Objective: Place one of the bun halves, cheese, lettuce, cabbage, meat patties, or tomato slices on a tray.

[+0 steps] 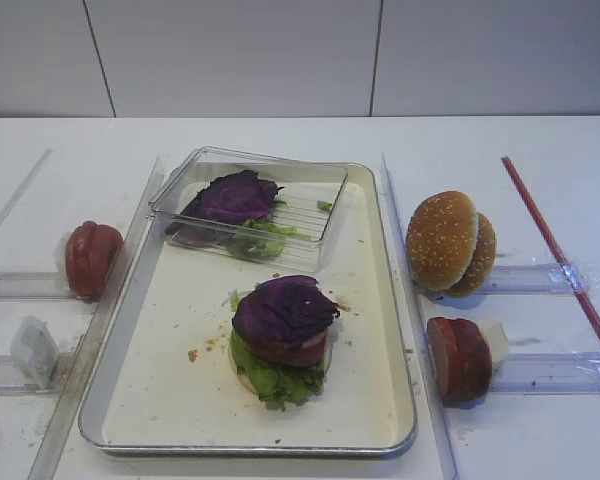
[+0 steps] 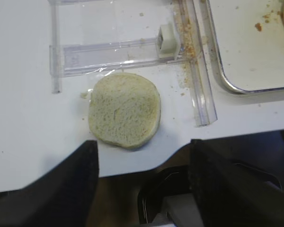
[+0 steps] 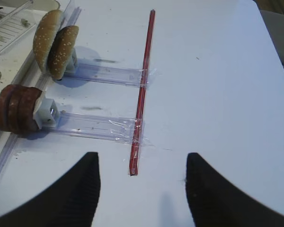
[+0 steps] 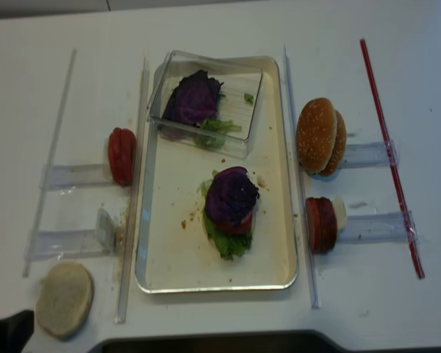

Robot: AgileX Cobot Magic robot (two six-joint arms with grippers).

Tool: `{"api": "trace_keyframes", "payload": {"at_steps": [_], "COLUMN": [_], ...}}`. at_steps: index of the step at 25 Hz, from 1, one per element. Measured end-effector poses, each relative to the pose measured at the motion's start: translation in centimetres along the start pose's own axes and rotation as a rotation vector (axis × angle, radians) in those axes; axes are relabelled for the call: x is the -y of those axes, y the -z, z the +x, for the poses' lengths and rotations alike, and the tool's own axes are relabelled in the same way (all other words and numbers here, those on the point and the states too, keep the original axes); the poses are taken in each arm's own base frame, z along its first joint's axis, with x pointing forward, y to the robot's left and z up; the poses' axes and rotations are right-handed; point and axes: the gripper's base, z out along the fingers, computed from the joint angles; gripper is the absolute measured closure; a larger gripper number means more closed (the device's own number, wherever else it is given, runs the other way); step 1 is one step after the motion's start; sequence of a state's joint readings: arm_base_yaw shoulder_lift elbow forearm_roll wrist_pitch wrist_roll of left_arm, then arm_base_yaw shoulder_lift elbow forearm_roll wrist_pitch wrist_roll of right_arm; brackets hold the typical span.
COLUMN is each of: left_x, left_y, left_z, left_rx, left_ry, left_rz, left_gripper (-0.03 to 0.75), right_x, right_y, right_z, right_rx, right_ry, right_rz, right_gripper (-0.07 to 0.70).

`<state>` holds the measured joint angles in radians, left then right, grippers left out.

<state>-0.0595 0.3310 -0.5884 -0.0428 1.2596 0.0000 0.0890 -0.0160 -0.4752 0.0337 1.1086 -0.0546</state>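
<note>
At far left, the left gripper [image 2: 143, 189] hangs with jaws apart and empty over a cut-side-up bun half [image 2: 125, 109] near the table edge. Next come a white block [image 1: 34, 351] and tomato slices [image 1: 90, 259] in clear holders. The tray [image 1: 380, 330] carries a clear box [image 1: 248, 207] and a stack topped with cabbage [image 1: 285, 310]. Right of it stand bun halves [image 1: 450, 243] and patties [image 1: 460, 358]. The right gripper [image 3: 142, 187] is released, facing a red stick [image 3: 142, 94].

Dark purple cabbage [image 1: 285, 308], cream tray [image 1: 170, 390]
</note>
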Motion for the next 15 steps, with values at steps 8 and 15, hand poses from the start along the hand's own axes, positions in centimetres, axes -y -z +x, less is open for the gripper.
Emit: {"api": "trace_keyframes", "payload": {"at_steps": [8, 15], "left_x": [0.0, 0.2], "left_y": [-0.4, 1.1], "left_z": [2.0, 4.0], "left_rx": [0.043, 0.275], "left_ry": [-0.012, -0.068], "left_rz": [0.009, 0.021], "left_gripper": [0.326, 0.326], "right_x": [0.0, 0.0], "right_y": [0.0, 0.0], "right_z": [0.0, 0.0], "right_rx": [0.0, 0.0], "right_ry": [0.0, 0.0], "right_rz": [0.0, 0.0], "right_gripper": [0.203, 0.203]}}
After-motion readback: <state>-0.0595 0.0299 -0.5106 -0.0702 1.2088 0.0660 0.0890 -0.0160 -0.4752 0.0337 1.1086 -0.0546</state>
